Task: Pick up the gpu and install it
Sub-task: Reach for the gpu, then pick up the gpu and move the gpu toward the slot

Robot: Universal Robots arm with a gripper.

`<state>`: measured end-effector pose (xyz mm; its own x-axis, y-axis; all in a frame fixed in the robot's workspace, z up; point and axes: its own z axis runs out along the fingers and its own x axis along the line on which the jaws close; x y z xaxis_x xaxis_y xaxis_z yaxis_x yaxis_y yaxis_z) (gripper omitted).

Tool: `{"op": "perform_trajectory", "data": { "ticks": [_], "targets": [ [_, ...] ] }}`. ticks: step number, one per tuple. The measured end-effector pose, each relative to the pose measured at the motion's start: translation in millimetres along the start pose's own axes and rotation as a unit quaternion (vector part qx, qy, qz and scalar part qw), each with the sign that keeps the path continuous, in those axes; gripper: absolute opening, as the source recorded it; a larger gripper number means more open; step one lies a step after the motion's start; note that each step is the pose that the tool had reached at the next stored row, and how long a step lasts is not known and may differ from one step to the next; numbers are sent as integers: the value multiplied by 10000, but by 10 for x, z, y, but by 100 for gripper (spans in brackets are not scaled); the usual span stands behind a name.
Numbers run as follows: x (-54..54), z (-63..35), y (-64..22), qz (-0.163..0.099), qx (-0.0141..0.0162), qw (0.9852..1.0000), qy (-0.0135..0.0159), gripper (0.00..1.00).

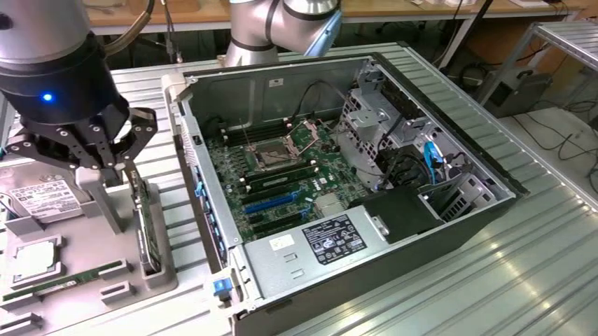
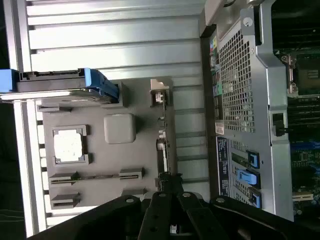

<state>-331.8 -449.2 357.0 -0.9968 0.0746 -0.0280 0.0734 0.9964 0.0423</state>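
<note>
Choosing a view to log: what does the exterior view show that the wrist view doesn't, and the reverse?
Exterior adds: the open case's interior, with the power supply and a blue cable.
Wrist adds: a clearer look at the case's perforated outer panel.
Both: the gray tray, the gpu standing on edge in it, the loose processor, part of the motherboard, and the gripper over the tray.
</note>
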Motion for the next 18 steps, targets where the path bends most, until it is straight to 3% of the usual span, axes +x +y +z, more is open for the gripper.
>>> {"op": "perform_trajectory", "data": {
  "ticks": [1, 18],
  "targets": [
    [70, 31, -12, -7, -1, 10000, 0, 11],
    [70, 31, -12, -7, 0, 10000, 0, 11]
  ]
}}
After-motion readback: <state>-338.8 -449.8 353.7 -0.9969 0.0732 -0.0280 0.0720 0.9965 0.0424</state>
